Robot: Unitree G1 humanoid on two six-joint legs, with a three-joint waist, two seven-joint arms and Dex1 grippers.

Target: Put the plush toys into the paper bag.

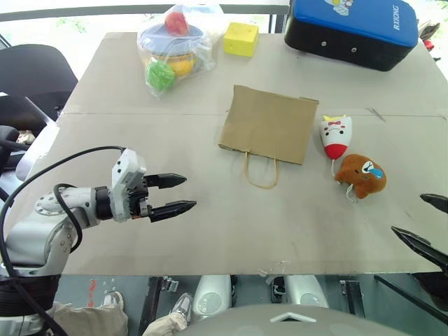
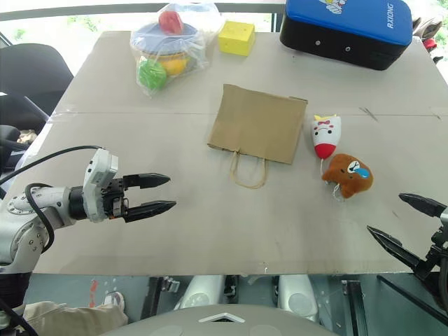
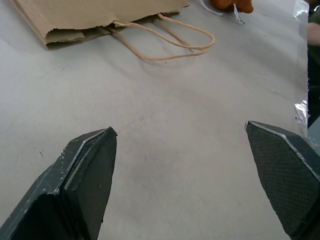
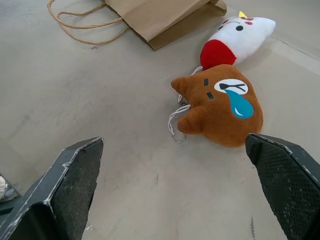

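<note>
Paper bag: paper bag [image 1: 269,123] lies flat mid-worktop [image 1: 210,231], its loop handles toward the near edge.
Plush toys: white plush [image 1: 335,136] just right of the bag; brown plush [image 1: 362,175] beside it, nearer the front — both on the surface.
Left end effector: left end effector [image 1: 178,194] spread wide, empty, over bare worktop at the left.
Right end effector: right end effector [image 2: 401,225] wide, empty, at the near right edge.
Far edge: wrapped toy set [image 1: 175,45], yellow block [image 1: 241,38], blue-and-black case [image 1: 357,28].
</note>
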